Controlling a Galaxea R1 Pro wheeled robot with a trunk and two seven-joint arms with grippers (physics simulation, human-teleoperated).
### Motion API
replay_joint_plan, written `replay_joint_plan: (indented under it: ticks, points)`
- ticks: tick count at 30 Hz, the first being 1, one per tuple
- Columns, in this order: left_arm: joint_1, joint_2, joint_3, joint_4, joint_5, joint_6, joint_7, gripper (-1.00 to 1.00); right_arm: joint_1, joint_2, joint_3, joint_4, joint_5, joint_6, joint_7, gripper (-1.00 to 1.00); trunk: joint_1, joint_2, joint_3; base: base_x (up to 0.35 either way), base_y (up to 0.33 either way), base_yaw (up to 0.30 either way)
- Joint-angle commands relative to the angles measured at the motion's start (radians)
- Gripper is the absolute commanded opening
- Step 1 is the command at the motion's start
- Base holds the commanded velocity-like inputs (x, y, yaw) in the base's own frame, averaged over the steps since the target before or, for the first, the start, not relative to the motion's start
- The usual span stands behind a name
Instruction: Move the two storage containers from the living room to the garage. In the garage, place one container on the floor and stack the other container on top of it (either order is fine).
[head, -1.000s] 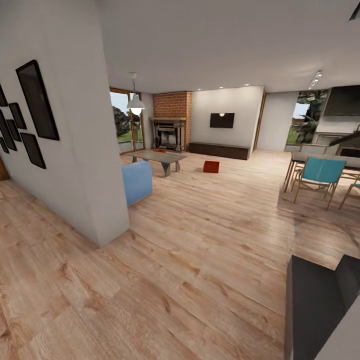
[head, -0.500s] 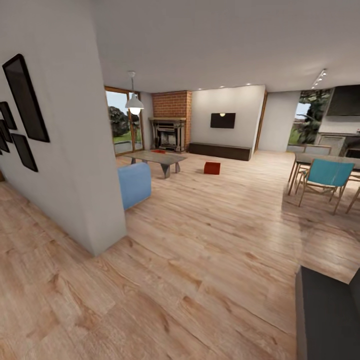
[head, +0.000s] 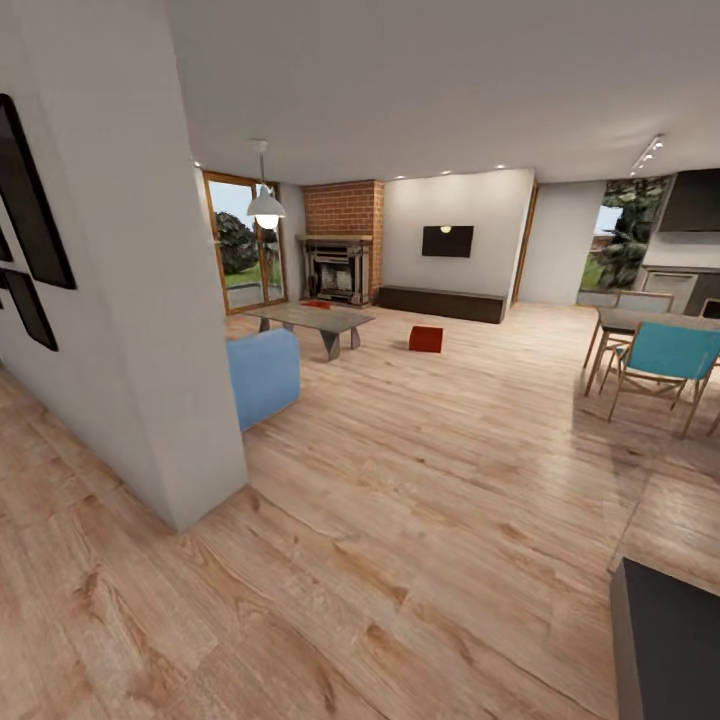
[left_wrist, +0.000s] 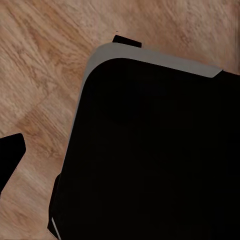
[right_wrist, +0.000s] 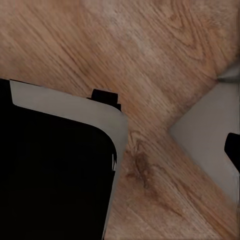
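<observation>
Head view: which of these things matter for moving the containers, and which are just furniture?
For the job:
red-orange open-top storage container on the light wood-plank floor
second small red object by the brick fireplace, too small to identify

Just lying about:
grey low table
blue sofa end
white pendant lamp
teal chair

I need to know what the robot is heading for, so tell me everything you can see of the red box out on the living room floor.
The red box is small in the head view, far across the room. It looks like a plain red-orange rectangular block with straight, smooth walls; at this distance its top and material cannot be made out. It sits upright on the light wood-plank floor, out in the open, to the right of the grey low table and in front of the dark low cabinet. Nothing touches it but the floor.
</observation>
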Motion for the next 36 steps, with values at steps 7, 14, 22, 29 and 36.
replay_joint_plan:
  ticks: [7, 14, 22, 29, 36]
  points:
    - [0.0, 0.0, 0.0, 0.0, 0.004, -0.003, 0.002, 1.0, -0.001, 0.0, 0.003, 0.002, 0.001, -0.005, 0.002, 1.0, 0.001, 0.0, -0.001, 0.324, 0.0, 0.0]
    - [0.0, 0.0, 0.0, 0.0, 0.004, -0.003, 0.002, 1.0, -0.001, -0.001, 0.003, 0.002, 0.001, -0.005, 0.002, 1.0, 0.001, 0.0, -0.001, 0.324, 0.0, 0.0]
    - [0.0, 0.0, 0.0, 0.0, 0.004, -0.003, 0.003, 1.0, -0.001, -0.001, 0.003, 0.001, 0.001, -0.005, 0.002, 1.0, 0.001, 0.0, -0.001, 0.324, 0.0, 0.0]
    - [0.0, 0.0, 0.0, 0.0, 0.004, -0.003, 0.003, 1.0, -0.001, 0.0, 0.003, 0.002, 0.001, -0.005, 0.002, 1.0, 0.001, 0.0, -0.001, 0.323, 0.0, 0.0]
    - [0.0, 0.0, 0.0, 0.0, 0.004, -0.003, 0.003, 1.0, -0.001, -0.001, 0.003, 0.002, 0.001, -0.005, 0.002, 1.0, 0.001, 0.0, -0.001, 0.324, 0.0, 0.0]
